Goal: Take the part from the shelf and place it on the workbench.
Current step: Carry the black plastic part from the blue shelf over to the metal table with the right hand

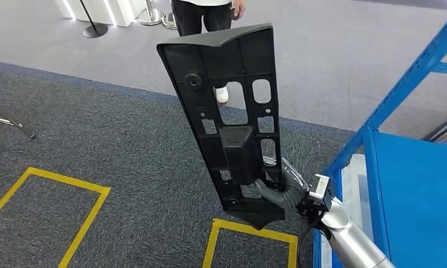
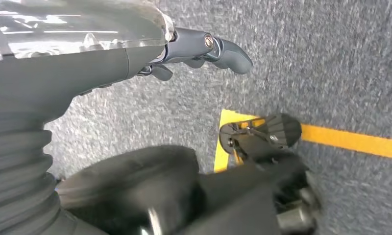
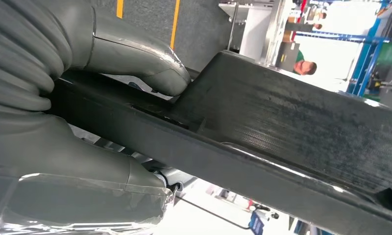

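Carry step judged in hand: black part [image 1: 227, 117] is gripped upright at its lower end by right hand [image 1: 285, 192], beside blue shelf [image 1: 417, 190]; workbench must be found next.

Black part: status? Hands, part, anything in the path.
Right hand grips the black part near its lower end, part upright over carpet. Left hand holds nothing. Blue shelf at right; person standing ahead.

grey carpet floor [image 1: 70, 128] w/ yellow tape lines [image 1: 48, 184], stanchion base [image 1: 95, 30]
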You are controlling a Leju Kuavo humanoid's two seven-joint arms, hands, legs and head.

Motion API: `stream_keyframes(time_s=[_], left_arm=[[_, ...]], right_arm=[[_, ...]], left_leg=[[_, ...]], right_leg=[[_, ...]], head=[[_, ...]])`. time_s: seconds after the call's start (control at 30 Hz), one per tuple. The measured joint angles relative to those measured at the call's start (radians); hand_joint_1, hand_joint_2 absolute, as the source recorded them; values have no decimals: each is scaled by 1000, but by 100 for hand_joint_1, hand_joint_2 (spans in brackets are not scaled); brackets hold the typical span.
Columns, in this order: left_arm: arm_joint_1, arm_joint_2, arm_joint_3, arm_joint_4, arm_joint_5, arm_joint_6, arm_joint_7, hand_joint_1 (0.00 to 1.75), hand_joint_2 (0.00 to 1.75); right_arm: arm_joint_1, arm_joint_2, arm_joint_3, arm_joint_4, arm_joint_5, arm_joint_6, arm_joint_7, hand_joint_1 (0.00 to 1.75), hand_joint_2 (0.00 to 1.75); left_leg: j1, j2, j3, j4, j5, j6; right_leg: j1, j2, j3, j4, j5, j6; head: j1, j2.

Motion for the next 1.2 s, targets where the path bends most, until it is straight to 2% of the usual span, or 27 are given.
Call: stream_keyframes(time_s=[0.03,0.1,0.13,0.17,0.23,0.27,0.3,0.33,0.37,0.4,0.47,0.53,0.57,0.6,0.63,0.67,0.73,0.77,0.8,0.83,0.87,0.93,1.0,1.03,1.1,1.13,1.2], left_arm=[[1,0,0,0,0,0,0,0,175],[6,0,0,0,0,-1,1,0,175],[8,0,0,0,0,-1,1,0,175],[8,0,0,0,0,0,2,0,175],[6,-1,0,0,0,0,1,0,175],[5,-1,0,0,0,0,1,0,175],[5,-1,0,0,0,0,1,0,175],[6,-1,0,0,0,0,1,0,175],[7,-1,0,0,0,0,1,0,175],[7,-1,0,0,0,0,1,0,175],[6,-2,0,0,-1,0,1,0,175],[5,-2,0,0,-1,0,1,0,175],[5,-2,0,0,0,1,0,0,175],[7,-2,0,0,0,1,0,0,175],[9,-2,0,0,2,2,0,0,175],[10,-2,0,0,3,2,0,0,175],[9,-3,0,0,7,3,-1,0,175],[8,-3,0,0,9,4,-2,0,175],[7,-3,0,0,10,4,-2,0,175],[7,-3,1,0,12,4,-3,0,175],[8,-3,1,0,13,4,-4,0,175],[10,-3,1,0,14,5,-4,0,175],[13,-3,2,0,13,6,-4,0,175],[14,-3,2,0,12,6,-4,0,175],[18,-3,2,0,8,6,-4,0,175],[20,-3,2,0,6,6,-4,0,175],[19,-3,2,0,2,5,-2,0,175]], right_arm=[[4,0,-4,-4,0,0,-1,169,175],[10,1,-11,-14,1,0,-1,169,175],[13,3,-14,-19,2,1,-1,169,175],[15,6,-19,-23,3,1,-1,169,175],[21,11,-31,-27,4,1,-1,169,175],[26,14,-37,-28,4,1,-1,169,175],[32,15,-41,-28,4,1,-1,169,175],[36,16,-44,-28,5,1,-1,169,175],[39,16,-46,-28,5,2,-1,169,175],[41,16,-48,-28,6,2,-1,169,175],[42,18,-53,-29,6,2,-1,169,175],[48,20,-57,-32,7,2,-1,169,175],[51,21,-58,-34,7,3,-1,169,175],[53,22,-58,-36,8,4,-1,169,175],[53,22,-59,-39,10,7,-1,169,175],[51,21,-59,-41,11,12,-1,169,175],[46,18,-59,-45,13,21,0,169,175],[45,16,-59,-46,13,23,2,169,175],[45,15,-58,-46,14,25,4,169,175],[44,15,-58,-45,14,26,6,169,175],[43,15,-57,-45,14,26,7,169,175],[41,15,-56,-46,14,27,8,169,175],[39,15,-56,-46,14,27,9,169,175],[38,15,-56,-46,14,29,9,169,175],[38,17,-56,-48,15,31,9,169,175],[38,18,-56,-49,15,31,9,169,175],[42,23,-59,-55,15,28,9,169,175]], left_leg=[[-4,4,6,-15,-1,7],[-3,-17,5,-22,2,18],[-1,-28,8,-28,6,24],[2,-38,10,-34,10,30],[6,-59,13,-40,15,37],[5,-70,13,-39,16,39],[5,-83,12,-38,16,40],[5,-97,12,-37,15,40],[6,-111,12,-34,15,39],[7,-125,12,-30,13,36],[8,-151,7,-17,8,28],[9,-173,-5,-10,8,15],[10,-184,-11,-10,10,7],[13,-193,-15,-12,12,1],[13,-183,-18,-8,10,-5],[12,-158,-26,9,-2,-10],[11,-92,-70,106,-55,-17],[12,-75,-104,176,-87,-20],[14,-68,-134,237,-110,-23],[16,-65,-149,269,-116,-25],[16,-62,-142,261,-102,-26],[16,-39,-74,138,-40,-23],[8,-5,-10,21,-5,-10],[5,3,1,-4,-3,-2],[2,-13,-1,-10,-4,14],[3,-23,0,-14,-2,20],[7,-43,5,-23,3,32]], right_leg=[[2,-9,2,-1,-2,5],[2,-19,7,-4,-4,15],[1,-4,7,1,-10,20],[-2,22,-1,21,-26,25],[-7,81,-51,124,-82,30],[-8,93,-86,194,-110,32],[-8,98,-116,248,-125,34],[-9,99,-132,271,-120,36],[-11,100,-130,255,-95,37],[-14,106,-110,204,-57,39],[-24,151,-55,74,2,41],[-27,188,-31,15,13,38],[-24,188,-31,12,11,34],[-24,176,-30,12,13,28],[-24,164,-27,7,14,21],[-25,150,-24,3,16,13],[-24,119,-17,-4,16,2],[-22,103,-15,-4,15,-1],[-21,86,-15,-4,14,-2],[-20,70,-14,-3,13,-1],[-19,55,-13,-3,11,0],[-19,27,-7,-3,7,6],[-13,7,-1,-2,2,16],[-10,-2,1,-3,0,22],[-8,-19,6,-7,-1,33],[-9,-18,9,-6,-4,40],[-13,22,-6,34,-36,47]], head=[[0,0],[0,0],[0,0],[0,0],[0,0],[0,0],[0,0],[0,0],[0,0],[0,0],[0,0],[0,0],[0,0],[0,0],[0,0],[0,0],[0,0],[0,0],[0,0],[0,0],[0,0],[0,0],[0,0],[0,0],[0,0],[0,0],[0,0]])
